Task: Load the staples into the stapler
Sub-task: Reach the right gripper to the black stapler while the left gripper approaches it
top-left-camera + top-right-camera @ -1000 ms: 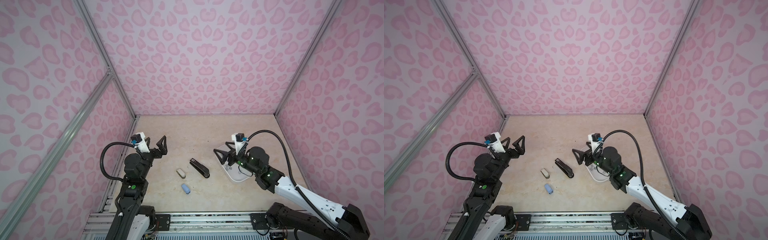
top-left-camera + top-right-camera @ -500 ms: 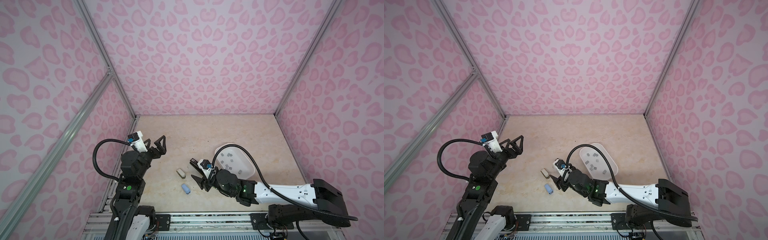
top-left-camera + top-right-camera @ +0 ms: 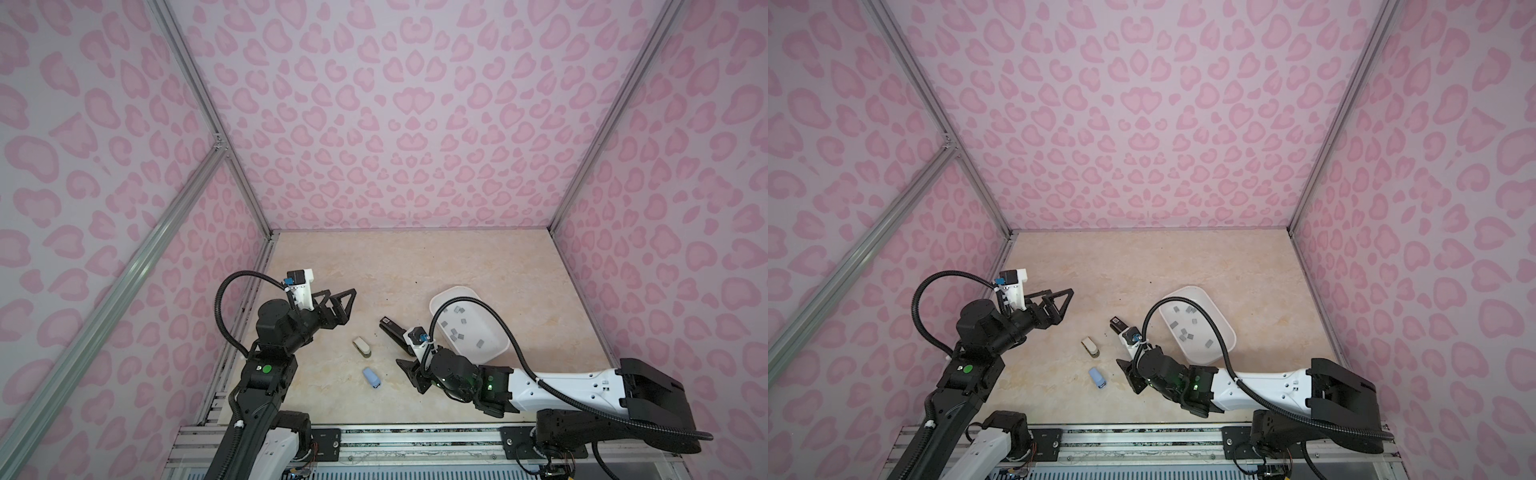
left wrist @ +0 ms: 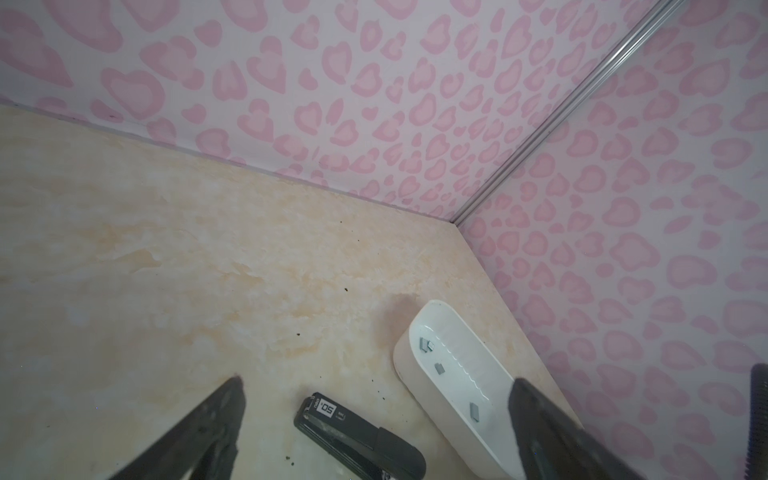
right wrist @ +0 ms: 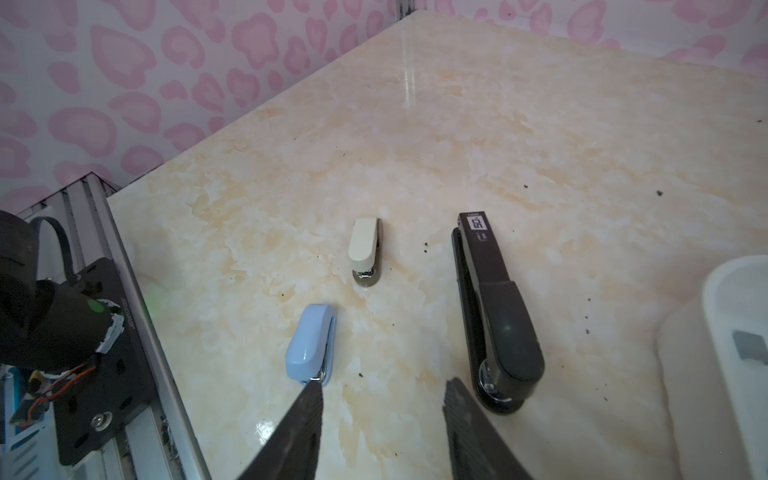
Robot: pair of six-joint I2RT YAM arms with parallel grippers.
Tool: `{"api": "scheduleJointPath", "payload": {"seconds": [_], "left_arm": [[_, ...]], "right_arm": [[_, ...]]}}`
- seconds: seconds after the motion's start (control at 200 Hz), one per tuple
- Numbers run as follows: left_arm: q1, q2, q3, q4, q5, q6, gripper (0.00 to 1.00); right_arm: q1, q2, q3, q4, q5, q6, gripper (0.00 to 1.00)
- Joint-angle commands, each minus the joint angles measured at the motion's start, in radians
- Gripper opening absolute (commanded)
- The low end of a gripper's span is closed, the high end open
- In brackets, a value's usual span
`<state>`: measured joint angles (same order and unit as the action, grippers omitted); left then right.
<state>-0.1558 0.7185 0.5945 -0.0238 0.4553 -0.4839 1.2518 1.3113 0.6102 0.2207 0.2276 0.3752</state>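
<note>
The far strip of the surface (image 3: 415,257) lay bare from side to side, open to either arm. Toward the front, the black stapler (image 3: 392,330) lay between the cream stapler (image 3: 361,346) and the white tray (image 3: 451,288), with a clear lane of surface on each side of it. The right pincer (image 5: 382,384), jaws apart, framed bare surface, with the blue stapler (image 5: 309,343) just beside it on one side and the black stapler's head just beside it on the other. The right arm's cable (image 3: 510,334) arched over the tray, crossing above the staples (image 3: 455,332). The left pincer (image 3: 349,305), spread wide, hung at the left, well apart from the staplers
</note>
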Motion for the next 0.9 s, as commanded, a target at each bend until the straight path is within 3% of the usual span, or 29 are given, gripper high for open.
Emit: {"api": "scheduleJointPath", "payload": {"seconds": [0.0, 0.21, 0.34, 0.57, 0.71, 0.9], "left_arm": [[-0.070, 0.053, -0.008, 0.068, 0.015, 0.050, 0.99], [-0.274, 0.221, -0.008, 0.138, -0.059, 0.201, 0.92], [-0.304, 0.313, -0.011, 0.201, -0.060, 0.264, 0.92], [-0.313, 0.403, -0.016, 0.200, -0.028, 0.329, 0.92], [-0.326, 0.405, -0.024, 0.198, -0.022, 0.341, 0.92], [-0.341, 0.415, -0.027, 0.206, -0.047, 0.364, 0.93]], "right_arm": [[-0.005, 0.032, -0.016, -0.058, 0.003, 0.051, 0.45], [-0.140, 0.097, -0.145, 0.107, -0.145, 0.120, 0.37], [-0.209, 0.151, -0.168, 0.198, -0.213, 0.099, 0.35], [-0.214, 0.221, -0.145, 0.236, -0.167, 0.078, 0.39], [-0.219, 0.258, -0.139, 0.237, -0.063, 0.080, 0.40], [-0.263, 0.314, -0.106, 0.276, -0.061, 0.064, 0.38]]}}
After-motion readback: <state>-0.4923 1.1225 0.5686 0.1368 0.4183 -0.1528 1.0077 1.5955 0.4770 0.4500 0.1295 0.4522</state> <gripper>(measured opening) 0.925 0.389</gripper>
